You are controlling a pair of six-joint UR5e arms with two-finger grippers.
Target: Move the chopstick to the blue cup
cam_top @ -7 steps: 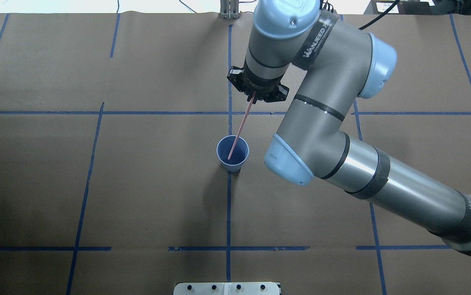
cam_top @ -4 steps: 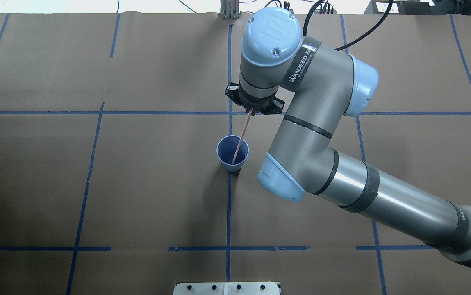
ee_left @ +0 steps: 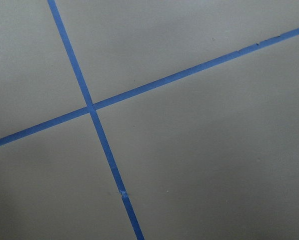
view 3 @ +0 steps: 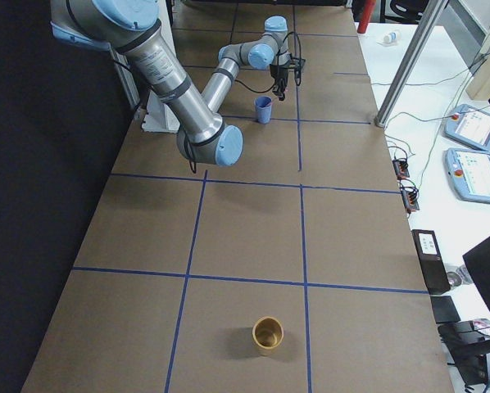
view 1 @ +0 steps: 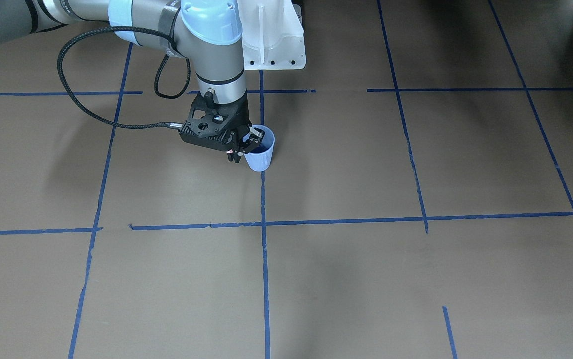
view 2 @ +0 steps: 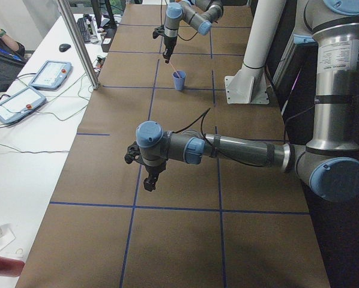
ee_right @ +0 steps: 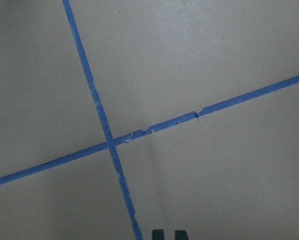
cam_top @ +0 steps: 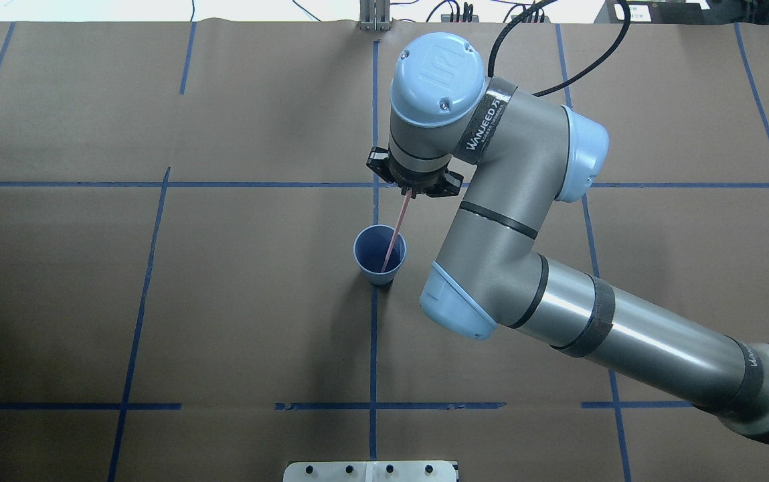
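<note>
The pale blue ribbed cup [cam_top: 367, 249] stands upright on the middle tape line; it also shows in the front-facing view [view 1: 261, 159]. My right gripper [cam_top: 411, 192] hangs just beyond the cup, shut on the top end of one pinkish-red chopstick [cam_top: 397, 227]. The stick slants down from the gripper, and its lower tip is inside the cup. In the front-facing view the right gripper [view 1: 244, 148] sits right against the cup's rim. My left gripper [view 2: 150, 182] shows only in the exterior left view, low over bare paper far from the cup; it is open.
Brown paper with blue tape lines [cam_top: 373, 348] covers the table. A white base plate [cam_top: 371, 470] lies at the near edge. A small tan cup [view 3: 268, 334] stands far along the table on my right. The right arm's cable [view 1: 82, 107] loops beside the wrist.
The right arm has moved toward the cup and lower. The chopstick's tip has gone deeper into the cup, and the stick stands steeper.
</note>
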